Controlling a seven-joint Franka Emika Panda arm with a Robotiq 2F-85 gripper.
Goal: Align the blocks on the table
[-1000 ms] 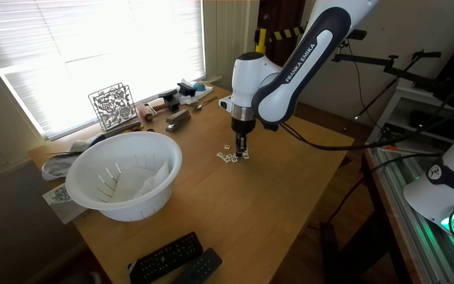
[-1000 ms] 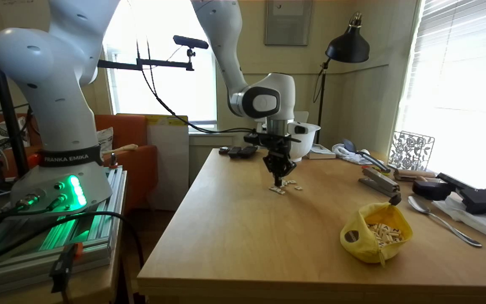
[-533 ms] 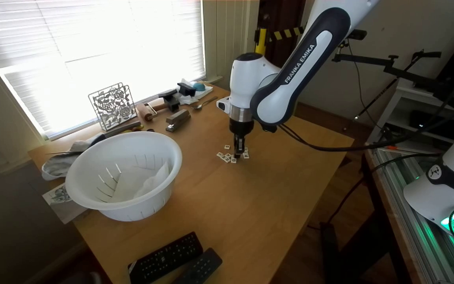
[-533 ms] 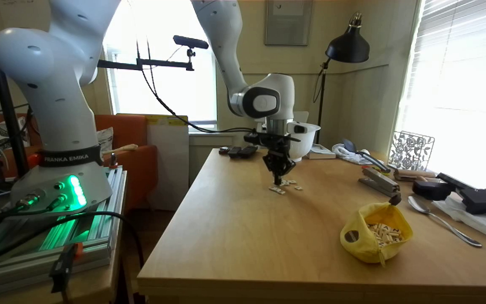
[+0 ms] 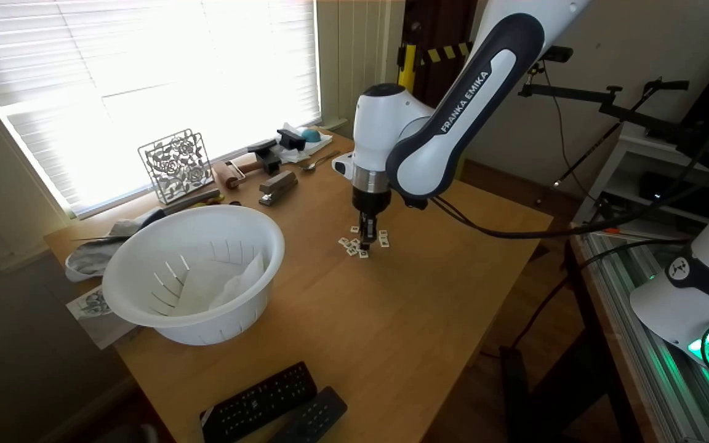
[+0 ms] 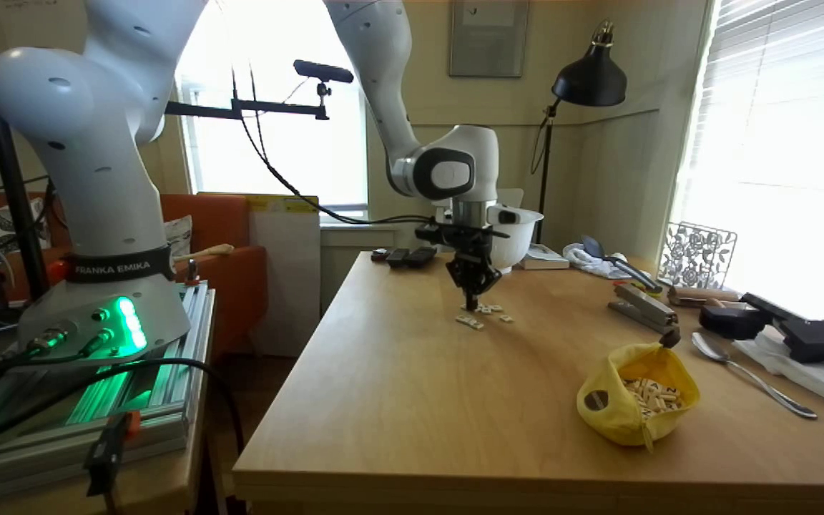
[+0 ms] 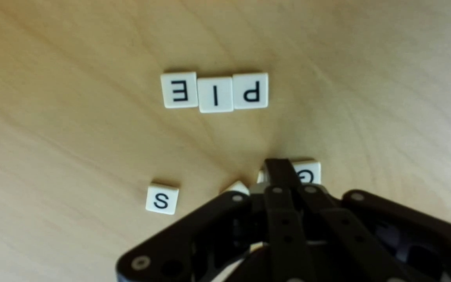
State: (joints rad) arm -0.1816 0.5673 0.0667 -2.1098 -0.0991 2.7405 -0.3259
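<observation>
Pale wooden surface [image 5: 379, 314] stands beside bright blinds [image 5: 157, 80]. Letter tiles [image 7: 162, 199] cream-white, black-lettered; P [image 7: 250, 91], I [image 7: 215, 94], E [image 7: 179, 90] abut unevenly. Gripper [image 7: 284, 172] pressed together.

In the wrist view the pincer [image 7: 282, 166] hides part of one lettered block [image 7: 314, 169] and most of another block [image 7: 238, 188] to its left; an exterior view cuts off two near remotes [image 5: 262, 399].

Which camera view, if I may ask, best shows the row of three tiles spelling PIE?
The wrist view: the row is close, uncovered and easily legible there, though upside down. In both exterior views it is only a small pale patch, too tiny to read.
</observation>
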